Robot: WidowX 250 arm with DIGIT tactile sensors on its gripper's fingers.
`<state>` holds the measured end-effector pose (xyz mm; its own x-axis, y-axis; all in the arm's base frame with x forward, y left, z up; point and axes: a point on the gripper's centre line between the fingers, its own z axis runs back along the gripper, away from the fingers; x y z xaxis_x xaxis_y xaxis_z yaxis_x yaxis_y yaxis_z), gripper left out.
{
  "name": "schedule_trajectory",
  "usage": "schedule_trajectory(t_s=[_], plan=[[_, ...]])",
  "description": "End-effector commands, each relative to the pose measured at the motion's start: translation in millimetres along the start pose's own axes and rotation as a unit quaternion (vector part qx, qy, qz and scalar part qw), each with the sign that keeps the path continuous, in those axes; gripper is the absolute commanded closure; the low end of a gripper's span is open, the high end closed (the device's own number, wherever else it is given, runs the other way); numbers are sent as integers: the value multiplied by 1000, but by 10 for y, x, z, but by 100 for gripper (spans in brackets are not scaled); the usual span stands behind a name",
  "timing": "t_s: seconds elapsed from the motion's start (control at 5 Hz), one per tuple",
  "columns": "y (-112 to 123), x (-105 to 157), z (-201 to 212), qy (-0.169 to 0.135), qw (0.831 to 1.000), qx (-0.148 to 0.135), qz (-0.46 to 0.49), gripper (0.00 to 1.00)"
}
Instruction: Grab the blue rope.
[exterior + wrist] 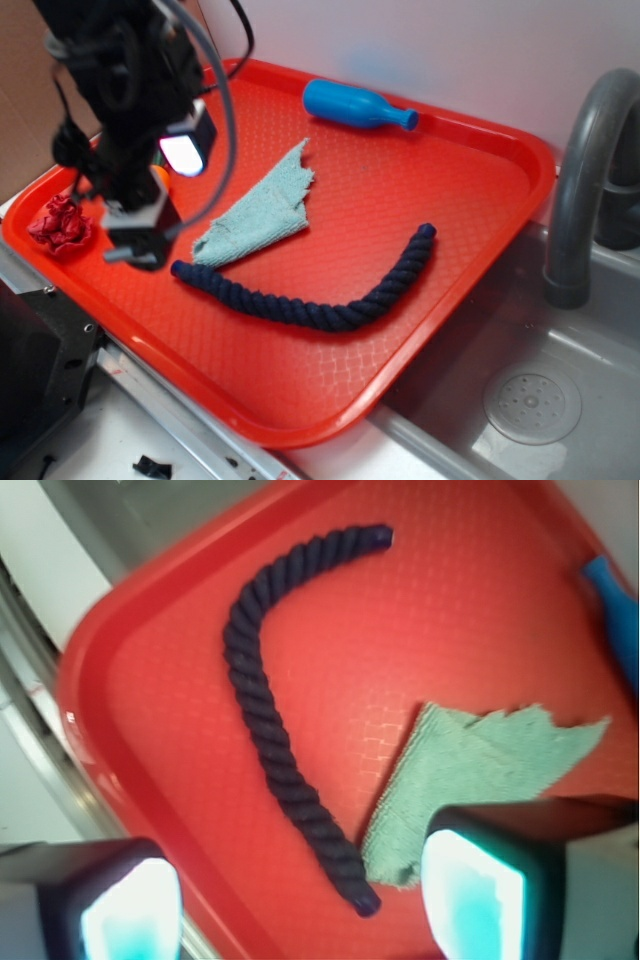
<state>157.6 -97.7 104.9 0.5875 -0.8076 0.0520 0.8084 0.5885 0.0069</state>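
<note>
On the red tray (470,190), the blue rope (310,305) is lying in a soft curve at about five o'clock from the spread, empty claw (290,920), looking limp and grippy, so pinching mid-strand near its closest end is seeming wisest.

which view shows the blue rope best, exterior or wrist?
Exterior: the blue rope lies whole and sharp on the red tray. Wrist also shows its full curve, but blurred, one end near the gripper pads.
</note>
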Motion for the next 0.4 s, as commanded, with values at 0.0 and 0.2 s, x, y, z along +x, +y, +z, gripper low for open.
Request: schedule_trajectory(t_s=[0.0, 0.2], plan=[[-46, 12, -607, 39, 999, 0, -23, 0], [-46, 0, -841, 58, 998, -6, -30, 0]])
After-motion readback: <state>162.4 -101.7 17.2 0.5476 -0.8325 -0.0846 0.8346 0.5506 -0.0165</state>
